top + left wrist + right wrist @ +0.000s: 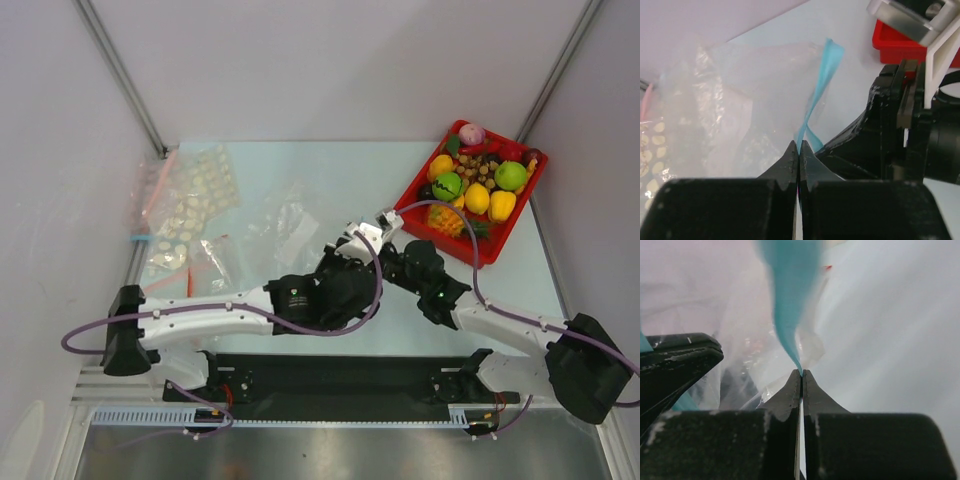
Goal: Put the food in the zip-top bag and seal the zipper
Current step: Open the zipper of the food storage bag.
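Note:
The clear zip-top bag (735, 100) lies crumpled on the table's middle (290, 225). Its light-blue zipper (822, 75) rises twisted from the mouth. My left gripper (799, 150) is shut on the lower end of that strip. My right gripper (802, 372) is shut on the zipper (790, 290) too, close beside the left one. The food sits apart in a red tray (521, 210) at the back right: an orange pineapple (446, 220), a dark-marked green fruit (447, 186) and a yellow piece (477, 198). No food shows inside the bag.
Other clear bags with pink strips (185, 210), one holding pale round pieces, lie at the back left. The right arm's black body (900, 135) fills the left wrist view's right side, with the red tray (890, 42) behind it. Purple cables loop over both arms.

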`<state>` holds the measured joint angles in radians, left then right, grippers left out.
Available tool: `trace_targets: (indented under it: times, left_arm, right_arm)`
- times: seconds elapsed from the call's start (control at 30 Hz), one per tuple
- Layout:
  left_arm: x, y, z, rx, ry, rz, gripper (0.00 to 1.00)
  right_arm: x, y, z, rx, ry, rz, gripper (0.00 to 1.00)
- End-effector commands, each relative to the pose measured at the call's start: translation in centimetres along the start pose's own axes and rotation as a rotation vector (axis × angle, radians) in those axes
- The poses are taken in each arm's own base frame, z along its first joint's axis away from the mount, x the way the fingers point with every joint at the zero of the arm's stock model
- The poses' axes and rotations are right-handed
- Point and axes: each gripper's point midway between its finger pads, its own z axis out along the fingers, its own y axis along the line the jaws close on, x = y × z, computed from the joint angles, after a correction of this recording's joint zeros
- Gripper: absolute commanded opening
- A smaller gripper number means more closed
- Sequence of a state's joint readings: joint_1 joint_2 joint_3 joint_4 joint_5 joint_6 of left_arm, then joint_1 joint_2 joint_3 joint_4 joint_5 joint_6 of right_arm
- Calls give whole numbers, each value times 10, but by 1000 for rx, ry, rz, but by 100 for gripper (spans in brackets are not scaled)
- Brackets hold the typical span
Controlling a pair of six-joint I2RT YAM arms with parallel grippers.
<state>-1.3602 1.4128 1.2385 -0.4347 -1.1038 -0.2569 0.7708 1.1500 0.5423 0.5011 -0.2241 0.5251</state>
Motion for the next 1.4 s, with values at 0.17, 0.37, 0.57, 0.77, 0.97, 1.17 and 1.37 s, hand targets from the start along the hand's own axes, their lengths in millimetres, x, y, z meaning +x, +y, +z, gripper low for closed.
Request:
trace_targets:
  times: [0.17, 0.37, 0.57, 0.77, 0.97, 1.17, 1.37]
  left_arm:
    - [32, -17, 39, 20, 158, 101, 0]
    - [60, -13, 74, 74, 255, 38, 0]
    - [67, -10, 81, 50, 276, 26, 0]
    - [65, 10, 84, 11, 271, -6, 1]
    - [58, 17, 78, 22, 246, -58, 1]
    - [53, 6, 72, 110, 231, -104, 0]
    - [66, 3, 89, 105, 246, -134, 0]
  right_arm:
    - [-8, -25, 3, 79, -17, 61, 0]
    - [-3, -93, -9, 364, 3, 143, 0]
    - [14, -113, -3, 432, 99, 169, 2]
    - [13, -120, -7, 475, 104, 155, 9]
    - [4, -128, -19, 547, 67, 122, 41]
    - [-1, -129, -24, 568, 53, 108, 52]
    - [-10, -117, -24, 513, 32, 93, 85]
